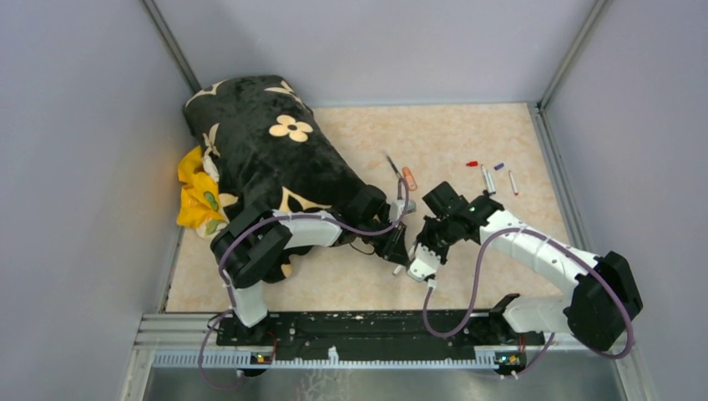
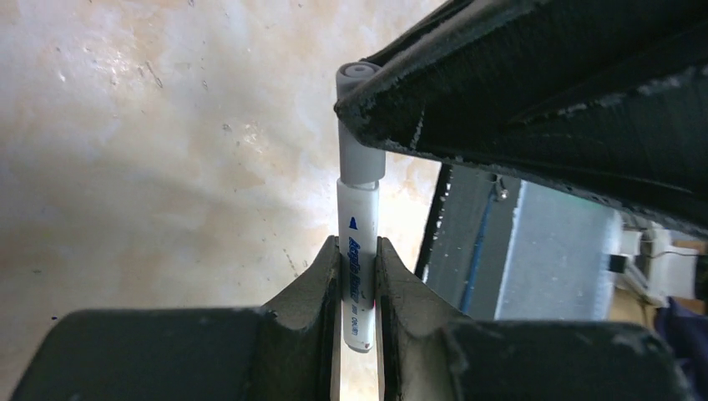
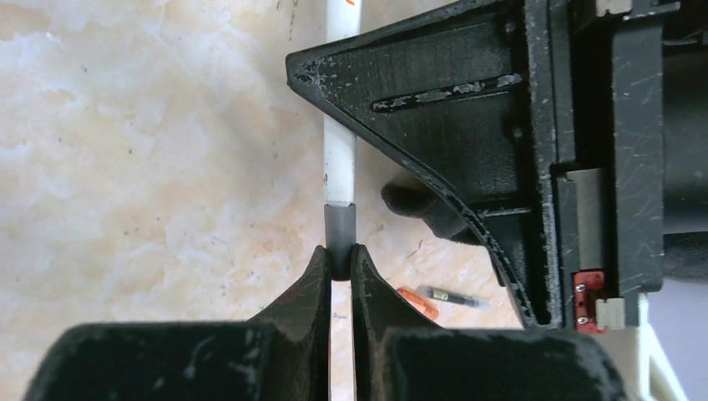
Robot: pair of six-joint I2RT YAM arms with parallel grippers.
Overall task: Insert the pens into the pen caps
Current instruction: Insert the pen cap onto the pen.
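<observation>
A white-barrelled pen with blue print stands pinched in my left gripper, which is shut on its barrel. A greyish pen cap sits over the pen's far end, and my right gripper is shut on that cap. In the top view the left gripper and right gripper meet tip to tip near the table's front middle. Further back lie a thin dark pen, an orange marker, three white markers, a red cap and a purple cap.
A black blanket with cream flowers covers the back left of the table, with a yellow cloth at its left edge. Grey walls close in the table on three sides. The orange marker and dark pen show under the right wrist.
</observation>
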